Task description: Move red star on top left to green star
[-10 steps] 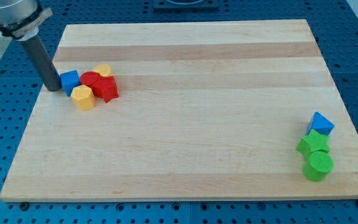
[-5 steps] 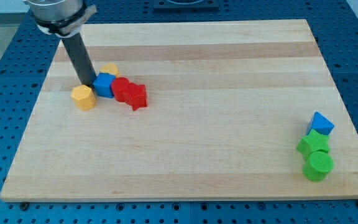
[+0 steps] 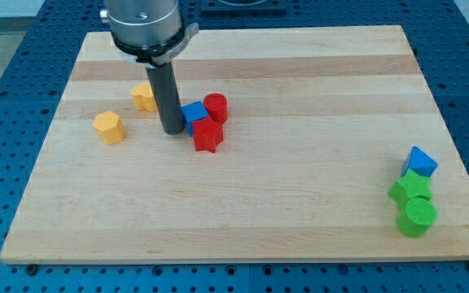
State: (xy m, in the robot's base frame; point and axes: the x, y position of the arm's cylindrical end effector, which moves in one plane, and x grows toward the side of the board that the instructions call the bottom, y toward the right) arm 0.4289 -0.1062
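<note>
The red star [image 3: 208,136] lies left of the board's middle, touching a blue cube [image 3: 194,114] and a red cylinder [image 3: 215,107] just above it. My tip [image 3: 173,130] rests on the board against the blue cube's left side, just left of the red star. The green star [image 3: 412,189] sits near the view's right edge, far from the red star, between a blue triangular block [image 3: 420,162] above and a green cylinder [image 3: 417,216] below.
Two yellow blocks lie left of my tip: one [image 3: 143,96] up close to the rod, one [image 3: 109,127] farther left. The wooden board [image 3: 300,73] sits on a blue perforated table.
My tip has swept rightward, pushing the blue cube, red cylinder and red star toward the board's middle. The two yellow blocks have dropped off and stayed behind at the left.
</note>
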